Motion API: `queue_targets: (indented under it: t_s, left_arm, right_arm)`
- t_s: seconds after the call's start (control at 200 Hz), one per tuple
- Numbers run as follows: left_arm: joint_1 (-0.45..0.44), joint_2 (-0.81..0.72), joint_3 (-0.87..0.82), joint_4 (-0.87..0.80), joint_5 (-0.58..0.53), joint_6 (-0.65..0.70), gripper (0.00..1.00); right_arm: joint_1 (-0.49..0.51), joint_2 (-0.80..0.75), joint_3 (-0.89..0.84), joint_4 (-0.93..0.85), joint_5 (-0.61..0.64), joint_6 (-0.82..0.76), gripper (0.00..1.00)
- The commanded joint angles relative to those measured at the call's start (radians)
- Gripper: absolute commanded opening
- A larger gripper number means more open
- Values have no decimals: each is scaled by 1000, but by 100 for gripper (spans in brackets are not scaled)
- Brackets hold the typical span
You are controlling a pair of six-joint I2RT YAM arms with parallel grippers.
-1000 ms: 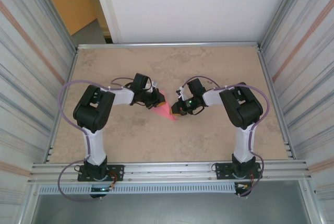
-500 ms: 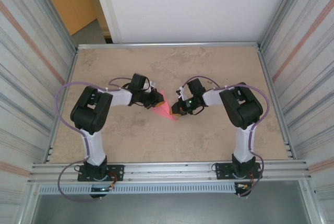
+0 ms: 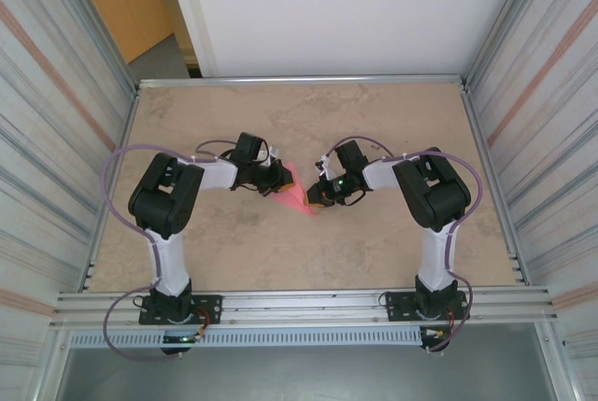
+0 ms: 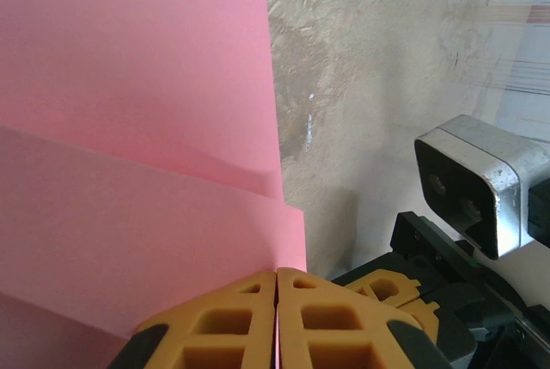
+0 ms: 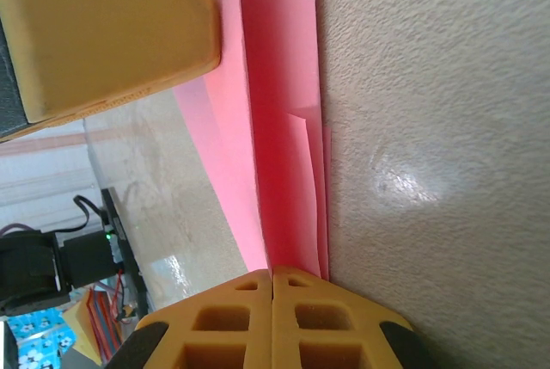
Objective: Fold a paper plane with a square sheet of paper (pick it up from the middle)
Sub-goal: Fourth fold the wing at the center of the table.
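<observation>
The pink sheet of paper, folded into a narrow pointed shape with layered flaps, is held between the two grippers over the middle of the table. My left gripper is shut on its far-left edge; in the left wrist view the paper spreads out from the pinched fingertips. My right gripper is shut on the near-right end. In the right wrist view the folded layers run straight out of its closed tips, close over the table. A left finger shows at top left.
The beige table has a metal rim and ribbed side walls. The right wrist's camera housing sits close beside the left gripper. Both arm bases stand at the near edge.
The left arm's elbow has shifted slightly; its gripper stays at the paper. The right arm and the paper have hardly moved.
</observation>
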Motion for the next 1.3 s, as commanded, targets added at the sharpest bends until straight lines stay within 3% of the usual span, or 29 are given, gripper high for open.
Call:
queue_targets:
  t_s: [0.0, 0.837, 0.962, 1.293]
  left_arm:
    - [5, 18, 26, 6, 18, 6, 8]
    - [6, 41, 49, -27, -12, 2, 8]
    - [6, 45, 52, -30, -9, 0, 8]
    - [6, 52, 54, -26, -7, -10, 8]
  right_arm:
    - [-12, 31, -12, -55, 97, 10, 8]
    - [-26, -13, 6, -88, 75, 26, 21]
    - [-31, -61, 11, -102, 49, 37, 27]
    - [6, -98, 37, -230, 179, -41, 37]
